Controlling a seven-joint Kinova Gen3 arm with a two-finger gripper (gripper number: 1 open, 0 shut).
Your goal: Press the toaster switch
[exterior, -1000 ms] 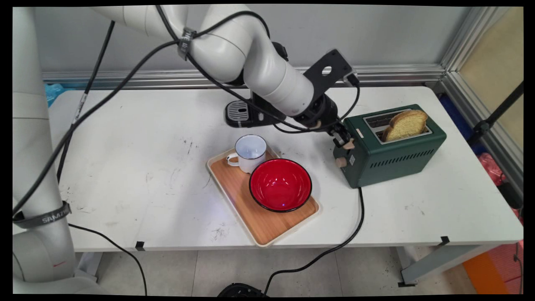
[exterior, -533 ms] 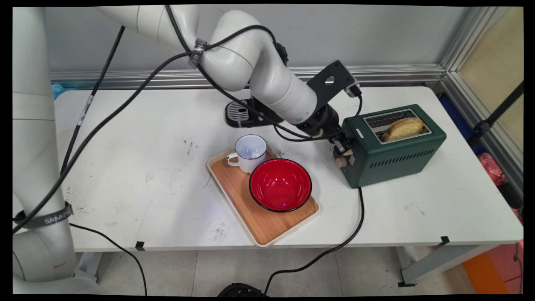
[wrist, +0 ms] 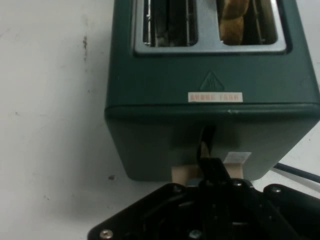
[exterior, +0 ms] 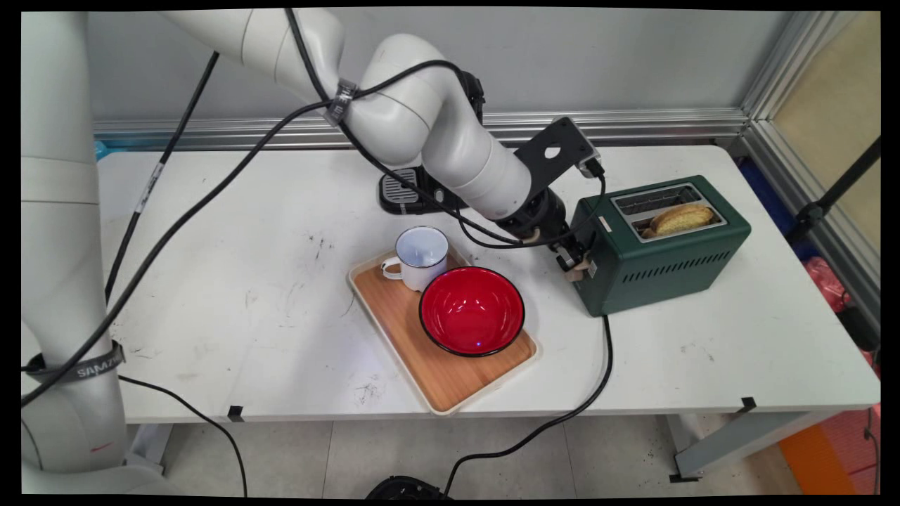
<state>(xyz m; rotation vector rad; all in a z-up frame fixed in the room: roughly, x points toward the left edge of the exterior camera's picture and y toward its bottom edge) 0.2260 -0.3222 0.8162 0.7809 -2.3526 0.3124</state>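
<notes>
In the main view, my claw (exterior: pixel 576 256) was at the left end face of the green toaster (exterior: pixel 661 246), pressed against the beige lever (exterior: pixel 578 268) low on that face. A slice of bread (exterior: pixel 680 219) sat low in the nearer slot, only its top edge above the rim. The toaster stood toward the right of the desk (exterior: pixel 246 281), its black cord (exterior: pixel 605 365) trailing off the front edge. Just left of my claw lay a wooden tray (exterior: pixel 436 379) carrying a white mug (exterior: pixel 420 256) and a red bowl (exterior: pixel 471 309), apart from the toaster. A black grated stand (exterior: pixel 401 191) sat behind my arm.

In the hand view, my claw (wrist: pixel 209 165) looked pressed together into one black stem, its tip in the lever slot on the toaster (wrist: pixel 165 135) end face, with the beige lever (wrist: pixel 184 175) beside it near the bottom of its travel. I judged I was pinching nothing, only bearing on the lever. The bread (wrist: pixel 234 22) showed in the right slot; the left slot (wrist: pixel 167 22) was empty.
</notes>
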